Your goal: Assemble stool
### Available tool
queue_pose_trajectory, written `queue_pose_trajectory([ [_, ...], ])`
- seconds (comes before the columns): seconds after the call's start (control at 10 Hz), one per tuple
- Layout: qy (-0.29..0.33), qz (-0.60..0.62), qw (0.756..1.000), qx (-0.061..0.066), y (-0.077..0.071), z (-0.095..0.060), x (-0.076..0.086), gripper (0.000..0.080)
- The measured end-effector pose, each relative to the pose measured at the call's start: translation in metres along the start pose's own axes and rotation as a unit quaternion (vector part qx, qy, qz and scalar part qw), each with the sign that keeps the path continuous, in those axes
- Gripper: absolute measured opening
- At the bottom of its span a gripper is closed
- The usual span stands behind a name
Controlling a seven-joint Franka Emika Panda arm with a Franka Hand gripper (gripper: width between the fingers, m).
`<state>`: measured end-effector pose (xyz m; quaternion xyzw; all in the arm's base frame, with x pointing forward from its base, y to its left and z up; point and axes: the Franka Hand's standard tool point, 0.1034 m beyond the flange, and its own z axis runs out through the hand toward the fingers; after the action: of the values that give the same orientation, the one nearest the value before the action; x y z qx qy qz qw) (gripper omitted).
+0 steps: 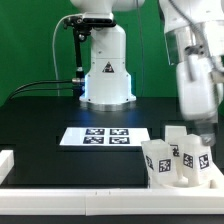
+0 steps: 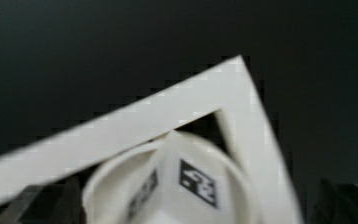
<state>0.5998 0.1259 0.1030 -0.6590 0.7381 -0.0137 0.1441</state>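
The stool parts stand at the exterior view's front right. Three chunky white legs (image 1: 160,160) with black-and-white tags stand upright close together on the round seat (image 1: 183,181). My gripper (image 1: 201,132) hangs over the rightmost leg (image 1: 201,156), fingers low around its top. In the wrist view this leg (image 2: 172,185), with its tag facing the camera, fills the space between my dark fingers (image 2: 43,205). The jaws stand wide apart either side of it, and I see no grip on it.
The marker board (image 1: 105,137) lies flat mid-table. White border rails run along the front edge (image 1: 90,205) and the exterior view's left (image 1: 6,163); the front rail's corner (image 2: 229,85) with the right rail shows just beyond the leg. The robot base (image 1: 105,70) stands at the back.
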Motion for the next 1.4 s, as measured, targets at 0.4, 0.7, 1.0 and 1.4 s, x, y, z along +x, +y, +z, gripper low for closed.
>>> queue_pose_trajectory([
  [0.4, 0.002, -0.17, 0.986, -0.002, 0.0, 0.002, 0.005, 0.0649],
  [0.7, -0.006, -0.385, 0.922, -0.034, -0.006, -0.005, 0.002, 0.0649],
  [1.0, -0.022, -0.534, 0.844, -0.042, -0.011, -0.005, 0.016, 0.0649],
  [1.4, -0.01, -0.708, 0.703, -0.066, -0.012, -0.006, 0.014, 0.0649],
])
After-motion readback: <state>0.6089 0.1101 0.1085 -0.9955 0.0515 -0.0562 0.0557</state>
